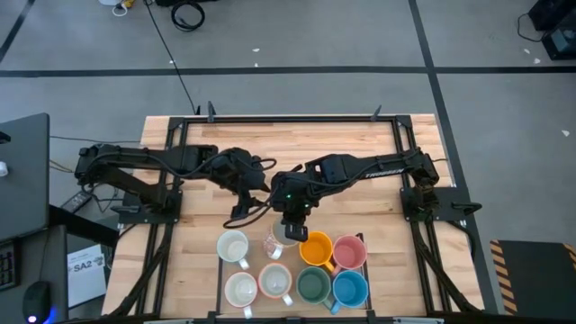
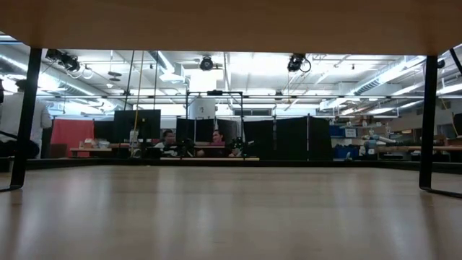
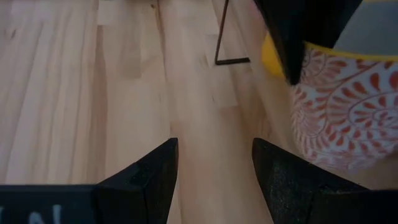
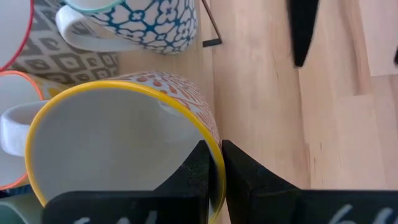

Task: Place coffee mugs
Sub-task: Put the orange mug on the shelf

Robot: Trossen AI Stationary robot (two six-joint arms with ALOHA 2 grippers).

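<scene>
In the high view several mugs stand close together near the table's near edge: white ones [image 1: 233, 247], a green one [image 1: 313, 285], a blue one [image 1: 349, 288], an orange one [image 1: 316, 247] and a pink one [image 1: 349, 252]. My right gripper [image 1: 292, 227] is shut on a yellow-rimmed mug with a red pattern [image 1: 273, 243] at the group's far side. My left gripper [image 1: 247, 211] is open over bare wood just left of that mug [image 3: 348, 106]. The low view shows neither mugs nor grippers. My right gripper [image 4: 214, 155] pinches the patterned mug's wall at its yellow rim [image 4: 211, 134], one finger [image 4: 196, 171] inside the mug and one [image 4: 245, 177] outside. The fingers come from above, pointing down. The mug hangs or stands upright, mouth up; whether its base rests on the table I cannot tell.
A blue-patterned mug [image 4: 143, 25] and red-rimmed mugs [image 4: 12, 37] sit right beside the held mug. A thin black frame corner [image 3: 227, 59] lies on the wood. Bare wood lies toward the table's far side.
</scene>
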